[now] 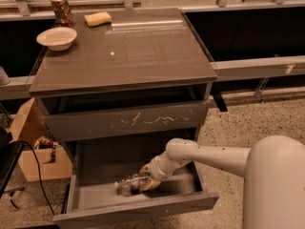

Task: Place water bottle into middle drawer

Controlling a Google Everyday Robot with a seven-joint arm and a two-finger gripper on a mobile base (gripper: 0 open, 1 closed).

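Grey middle drawer [138, 213] open at lower centre; water bottle [127, 184] on its side inside, end effector [146, 180] against it, cannot tell whether gripping. Placing step, seemingly near done. Next: let go, withdraw without dragging bottle.

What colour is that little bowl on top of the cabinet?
White bowl, clearest in the camera view. The gripper is down in the open middle drawer.
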